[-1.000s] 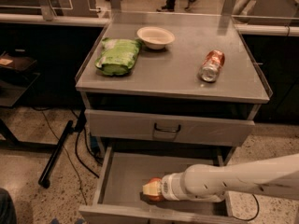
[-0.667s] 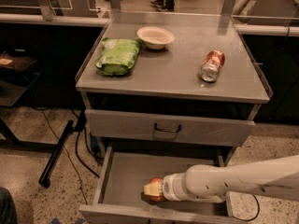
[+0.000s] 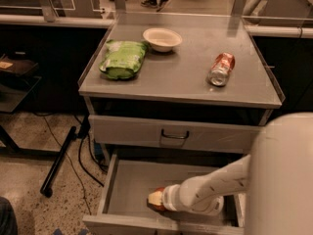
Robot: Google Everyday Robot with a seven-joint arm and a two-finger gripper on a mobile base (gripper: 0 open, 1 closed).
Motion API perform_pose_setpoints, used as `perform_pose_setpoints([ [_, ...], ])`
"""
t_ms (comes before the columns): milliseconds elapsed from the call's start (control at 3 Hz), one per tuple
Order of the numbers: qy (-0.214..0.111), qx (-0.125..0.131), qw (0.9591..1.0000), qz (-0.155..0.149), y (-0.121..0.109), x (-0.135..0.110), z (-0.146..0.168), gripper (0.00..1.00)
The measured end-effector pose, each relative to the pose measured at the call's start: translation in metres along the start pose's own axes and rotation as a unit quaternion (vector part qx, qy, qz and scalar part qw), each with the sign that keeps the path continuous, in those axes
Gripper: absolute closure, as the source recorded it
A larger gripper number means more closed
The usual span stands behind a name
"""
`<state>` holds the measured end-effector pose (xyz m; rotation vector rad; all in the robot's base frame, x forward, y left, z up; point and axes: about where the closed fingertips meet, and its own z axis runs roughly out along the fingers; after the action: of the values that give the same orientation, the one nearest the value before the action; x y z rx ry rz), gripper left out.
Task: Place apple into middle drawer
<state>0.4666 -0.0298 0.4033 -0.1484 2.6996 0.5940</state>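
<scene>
The middle drawer [image 3: 129, 182] is pulled open below the cabinet, a shallow grey metal tray with low side walls. The red-orange apple [image 3: 155, 199] sits low in the drawer near its front, at the tip of my white arm. My gripper [image 3: 160, 200] reaches in from the right and is at the apple; the wrist hides how it meets the fruit. The apple seems to rest on or just above the drawer floor.
Above the open drawer is a shut drawer front with a dark loop handle [image 3: 174, 134]. On the cabinet top lie a green chip bag [image 3: 122, 58], a white bowl [image 3: 162, 38] and a red-and-silver soda can [image 3: 221, 69] on its side. A black pole [image 3: 58, 161] leans on the floor at left.
The arm, gripper and apple stay in nearly the same place in the drawer. The view is the same, but the arm's white body now fills the lower right.
</scene>
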Motion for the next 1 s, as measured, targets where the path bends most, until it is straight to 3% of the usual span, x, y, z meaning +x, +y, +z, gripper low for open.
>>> perform_pose_setpoints([
  [333,-0.01,0.044,0.9989,0.016,-0.016,-0.006,0.036,1.0],
  [667,-0.014,0.06,0.9978,0.024,-0.022,-0.009,0.049,1.0],
  [1000,-0.014,0.059,0.9978,0.026,-0.021,-0.011,0.049,0.73],
])
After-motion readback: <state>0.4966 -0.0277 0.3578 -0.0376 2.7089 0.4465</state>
